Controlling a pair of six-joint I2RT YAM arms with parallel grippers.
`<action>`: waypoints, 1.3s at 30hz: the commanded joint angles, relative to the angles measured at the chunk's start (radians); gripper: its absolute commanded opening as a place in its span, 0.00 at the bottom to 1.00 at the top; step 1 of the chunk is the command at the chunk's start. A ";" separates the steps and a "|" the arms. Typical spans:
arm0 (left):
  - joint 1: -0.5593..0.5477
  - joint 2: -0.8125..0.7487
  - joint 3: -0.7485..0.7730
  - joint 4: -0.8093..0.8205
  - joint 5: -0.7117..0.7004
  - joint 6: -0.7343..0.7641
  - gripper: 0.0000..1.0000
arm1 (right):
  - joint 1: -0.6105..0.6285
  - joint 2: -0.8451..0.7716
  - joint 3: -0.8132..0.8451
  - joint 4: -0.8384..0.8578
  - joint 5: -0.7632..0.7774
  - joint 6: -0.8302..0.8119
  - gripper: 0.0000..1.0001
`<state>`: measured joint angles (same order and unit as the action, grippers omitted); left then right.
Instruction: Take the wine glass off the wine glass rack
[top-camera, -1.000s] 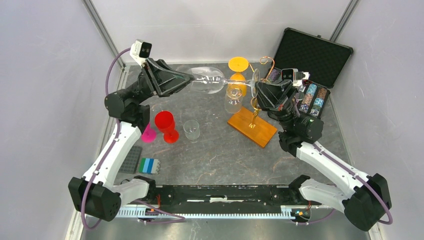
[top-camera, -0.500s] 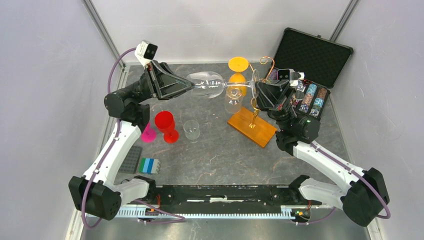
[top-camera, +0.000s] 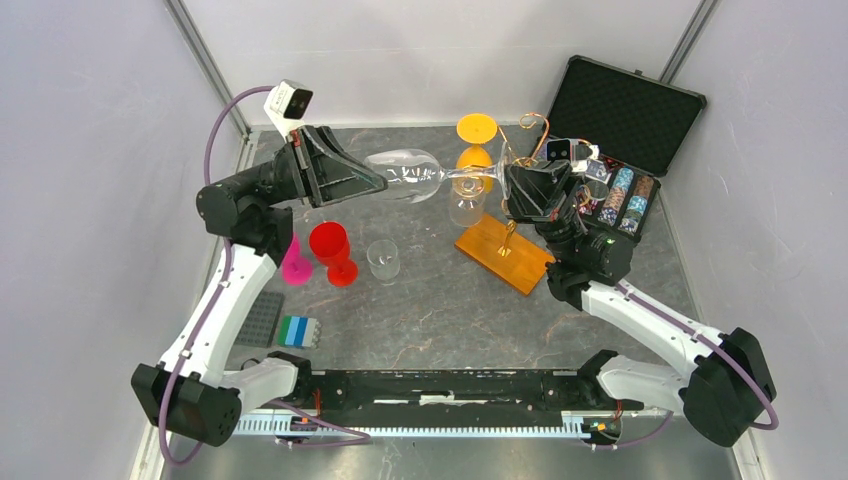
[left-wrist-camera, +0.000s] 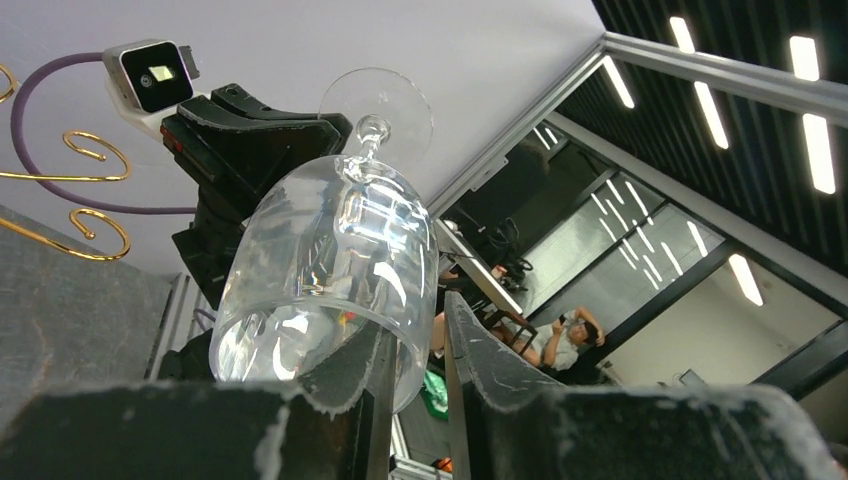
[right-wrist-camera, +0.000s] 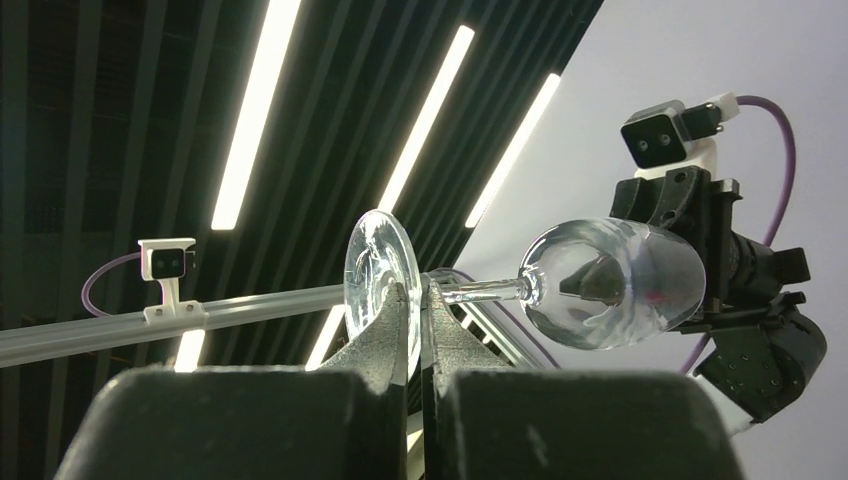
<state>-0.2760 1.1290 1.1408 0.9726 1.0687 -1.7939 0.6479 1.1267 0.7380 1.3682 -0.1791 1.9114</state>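
A clear wine glass (top-camera: 405, 172) lies on its side in the air between my two grippers. My left gripper (top-camera: 380, 182) is slightly open around the bowl's rim, one finger inside and one outside (left-wrist-camera: 415, 310). My right gripper (top-camera: 507, 175) is shut on the glass's round foot (right-wrist-camera: 380, 262), with the stem and bowl (right-wrist-camera: 610, 285) reaching away toward the left arm. The wine glass rack, gold wire arms (top-camera: 530, 125) on an orange-brown wooden base (top-camera: 503, 253), stands just behind and below the foot. Its spirals (left-wrist-camera: 90, 150) show in the left wrist view.
A second clear glass (top-camera: 465, 200) and an orange glass (top-camera: 477, 140) hang at the rack. A red glass (top-camera: 330, 250), a pink one (top-camera: 295, 262) and a small clear tumbler (top-camera: 383, 258) stand on the left. An open black case (top-camera: 620, 110) of chips sits far right. Coloured blocks (top-camera: 297, 330) lie near left.
The left gripper has shifted a little toward the near side; the right gripper and the glass have barely moved. The left wrist has swung slightly.
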 joint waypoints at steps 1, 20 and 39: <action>-0.007 -0.066 0.074 -0.044 0.067 0.139 0.02 | -0.001 0.014 0.026 -0.027 0.028 -0.046 0.00; -0.006 -0.065 0.061 -0.164 0.014 0.251 0.02 | 0.011 -0.003 0.011 -0.053 0.042 -0.051 0.00; -0.006 -0.065 0.059 -0.259 0.028 0.393 0.04 | 0.034 -0.133 -0.078 -0.369 0.253 -0.069 0.00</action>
<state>-0.2771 1.0859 1.1679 0.6746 1.0805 -1.4551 0.6853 1.0012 0.6758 1.1137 -0.0059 1.8877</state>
